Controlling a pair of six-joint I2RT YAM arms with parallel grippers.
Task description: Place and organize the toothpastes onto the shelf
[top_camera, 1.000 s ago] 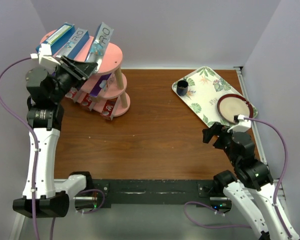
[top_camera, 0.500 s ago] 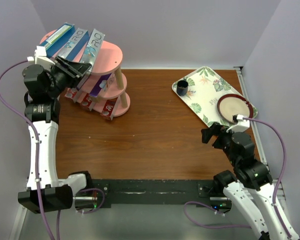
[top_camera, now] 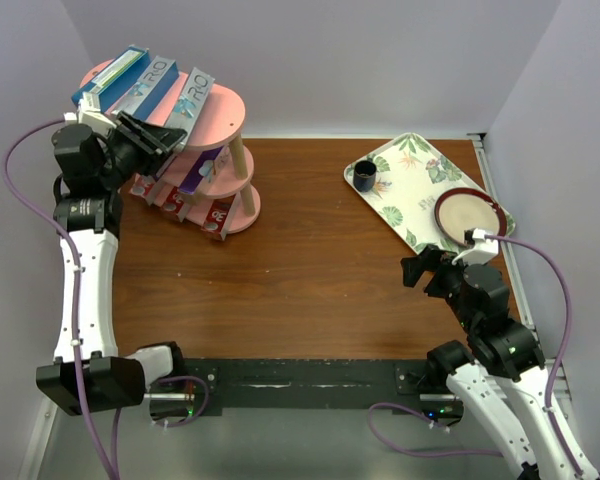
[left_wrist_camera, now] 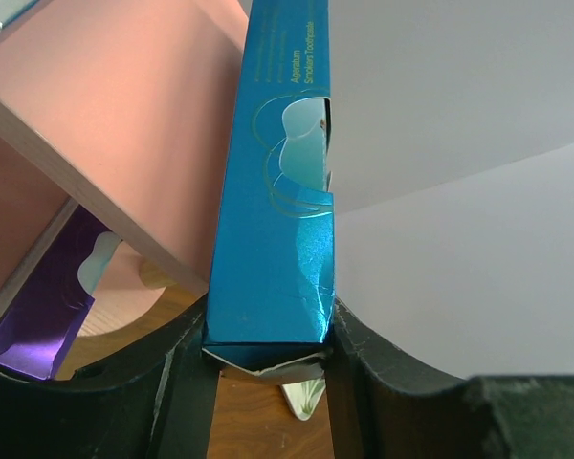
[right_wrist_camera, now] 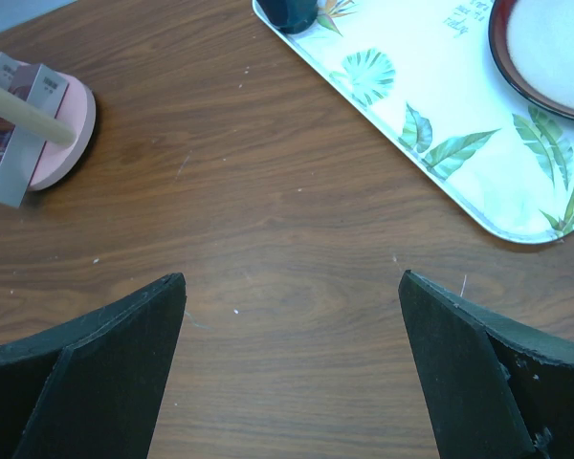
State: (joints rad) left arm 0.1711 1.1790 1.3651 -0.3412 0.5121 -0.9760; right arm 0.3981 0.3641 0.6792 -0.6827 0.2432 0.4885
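Held carton: the left gripper [top_camera: 145,140] is pinching the near end of a blue carton [left_wrist_camera: 273,220], one jaw pressed on each narrow side. The rest of the carton lies across the shelf [top_camera: 225,110].
Where it sits: on the shelf's top board, last of three in a row. It's right beside the two other top cartons [top_camera: 130,80] and next to the bare part of the board.
Handling guess: thin foil cardboard, so probably light and stiff lengthwise but easy to crush. The glossy skin looks slippery.
Wear: the face looks a bit creased just above the jaws, and the end flap looks slightly sprung.
Where to grab: probably the narrow sides near one end, like it's doing now. A gentle squeeze should do.
Print on held carton: small gold lettering runs along it. "Smokers Toothpaste" is readable, but the word above it is too fine to be sure of.
Print on top cartons: big "RO" letters on the silver faces.
Lower boards: a purple carton [top_camera: 195,170] sits on the shelf's middle board and red cartons [top_camera: 180,203] on the bottom one. The red ones show a large "36"; the other print is too small to read.
Right gripper [right_wrist_camera: 292,287]: fingers spread wide with nothing between them, over bare wood well apart from the shelf.
Tray [right_wrist_camera: 440,124]: far side of the table from the shelf. There's some lettering near its edge, unreadable.
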